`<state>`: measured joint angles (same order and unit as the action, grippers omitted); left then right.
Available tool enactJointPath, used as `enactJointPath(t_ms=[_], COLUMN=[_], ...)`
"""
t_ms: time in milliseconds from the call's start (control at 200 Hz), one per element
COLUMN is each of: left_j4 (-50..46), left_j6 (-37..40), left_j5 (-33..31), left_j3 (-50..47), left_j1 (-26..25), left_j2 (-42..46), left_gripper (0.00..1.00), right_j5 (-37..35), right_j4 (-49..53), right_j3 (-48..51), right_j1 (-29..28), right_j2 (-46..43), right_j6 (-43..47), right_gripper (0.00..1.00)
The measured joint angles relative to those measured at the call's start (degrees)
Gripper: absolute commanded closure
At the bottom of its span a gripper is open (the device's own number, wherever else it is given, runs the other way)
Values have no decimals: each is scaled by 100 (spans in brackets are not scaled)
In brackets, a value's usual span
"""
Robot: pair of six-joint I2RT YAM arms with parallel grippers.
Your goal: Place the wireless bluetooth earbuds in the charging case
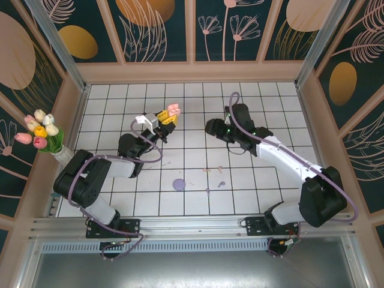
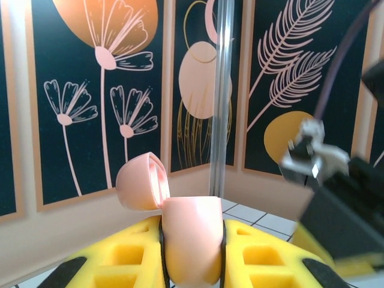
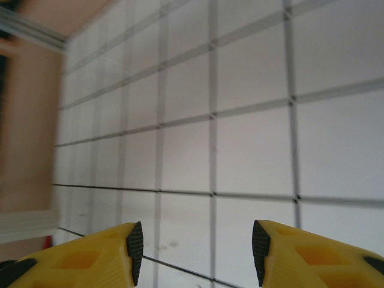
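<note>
While my left gripper (image 1: 162, 120) pinches the open charging case (image 1: 173, 110) aloft, my right gripper (image 3: 197, 246), fingers spread and empty, hangs nearer the earbuds (image 1: 207, 170), which lie on the tiles (image 1: 270, 108) toward my bases.

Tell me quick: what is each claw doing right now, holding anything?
Left gripper: closed on the pink charging case, its lid flipped open.
Right gripper: open, holding nothing.

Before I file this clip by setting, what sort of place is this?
Probably a staged robot test cell: white tiled floor, flower-printed wall panels around it, an aluminium rail at the near edge.
</note>
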<state>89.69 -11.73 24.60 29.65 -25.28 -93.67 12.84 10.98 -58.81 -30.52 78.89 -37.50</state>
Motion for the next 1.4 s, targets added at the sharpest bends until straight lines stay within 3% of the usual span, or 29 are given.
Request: enactJointPath(t_ms=[160, 275, 445, 786, 1401], left_j4=[76, 96, 103, 140, 168], left_j6=[-107, -190, -55, 793, 1394], left_j5=[61, 22, -319, -1036, -1095], left_j3=[0, 0, -11, -48, 70], left_j1=[0, 0, -90, -260, -260], left_j2=[-168, -280, -363, -365, 33], left_gripper=[100, 100, 100, 100, 100], right_j5=[706, 774, 186, -761, -1349], right_j4=[-437, -455, -48, 697, 752], right_j3=[-553, -813, -813, 844, 1257], right_j1=[286, 422, 466, 188, -671], right_j2=[0, 48, 271, 282, 822], right_j6=[597, 610, 245, -470, -920], right_gripper=[47, 47, 49, 51, 59])
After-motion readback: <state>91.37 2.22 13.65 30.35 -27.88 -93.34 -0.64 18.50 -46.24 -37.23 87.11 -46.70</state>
